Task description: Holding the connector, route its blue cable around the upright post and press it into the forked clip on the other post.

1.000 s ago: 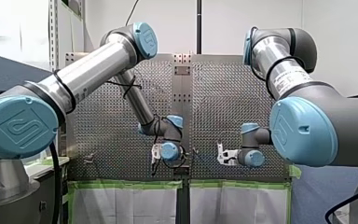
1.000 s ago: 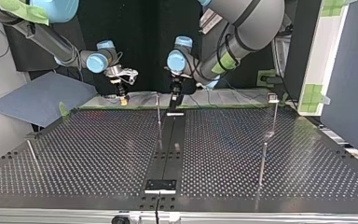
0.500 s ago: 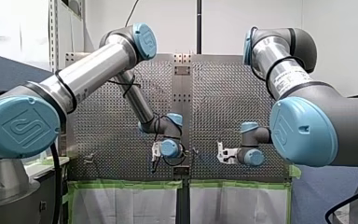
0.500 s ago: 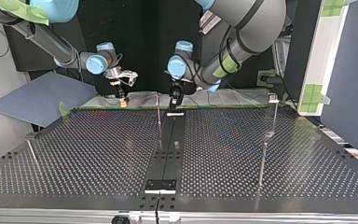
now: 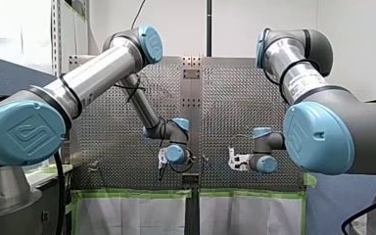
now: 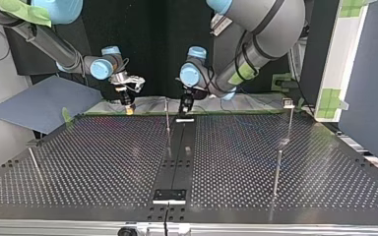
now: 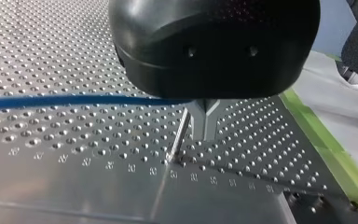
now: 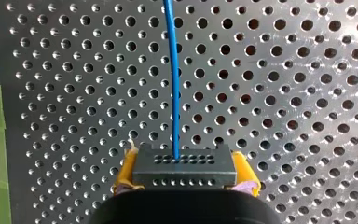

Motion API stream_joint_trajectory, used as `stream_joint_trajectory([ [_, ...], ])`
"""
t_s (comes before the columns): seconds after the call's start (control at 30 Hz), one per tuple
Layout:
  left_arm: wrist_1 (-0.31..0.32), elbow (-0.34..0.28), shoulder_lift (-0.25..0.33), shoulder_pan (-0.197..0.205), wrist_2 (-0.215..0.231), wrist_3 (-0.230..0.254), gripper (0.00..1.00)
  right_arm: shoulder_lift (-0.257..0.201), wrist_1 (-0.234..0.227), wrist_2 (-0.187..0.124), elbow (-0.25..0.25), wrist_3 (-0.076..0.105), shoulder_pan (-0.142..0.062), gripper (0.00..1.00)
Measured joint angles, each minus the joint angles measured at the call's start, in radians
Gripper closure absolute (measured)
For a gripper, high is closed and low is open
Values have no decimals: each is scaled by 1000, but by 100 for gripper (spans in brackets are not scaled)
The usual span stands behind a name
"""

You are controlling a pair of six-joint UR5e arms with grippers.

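Observation:
A black connector [image 8: 184, 166] sits clamped between the yellow pads of my right gripper [image 8: 185, 179], which is shut on it. Its blue cable [image 8: 171, 74] runs straight ahead over the perforated plate. My right gripper [image 6: 128, 109] hangs low at the top view's far left edge of the plate. My left gripper [image 7: 204, 133] is black, with its metal fingers shut together just above the plate beside a thin upright post [image 7: 179, 136]. The blue cable [image 7: 51, 100] passes behind its body, so I cannot tell whether they touch. In the top view my left gripper [image 6: 183, 110] stands beside the post [image 6: 167, 117].
A post with a clip on top [image 6: 289, 104] stands at the top view's far right, a plain post [image 6: 277, 172] nearer the camera. A short tilted pin [image 6: 33, 162] is at the left. Green tape [image 7: 326, 149] marks the plate's edge. A dark centre strip [image 6: 177, 152] divides the plate.
My left arm's wrist has shifted slightly to the front view's left and a little up. My right arm has hardly moved and keeps hold of the connector.

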Motion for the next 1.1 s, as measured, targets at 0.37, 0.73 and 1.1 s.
stream_joint_trajectory([
  [0.37,-24,16,0,15,20,-12,98,0,22,8,-21,0,-2,100],
  [0.73,-41,19,0,15,23,-11,82,0,25,8,-23,0,-3,100],
  [1.1,-57,19,2,7,76,-4,38,0,25,5,-23,0,-1,100],
])
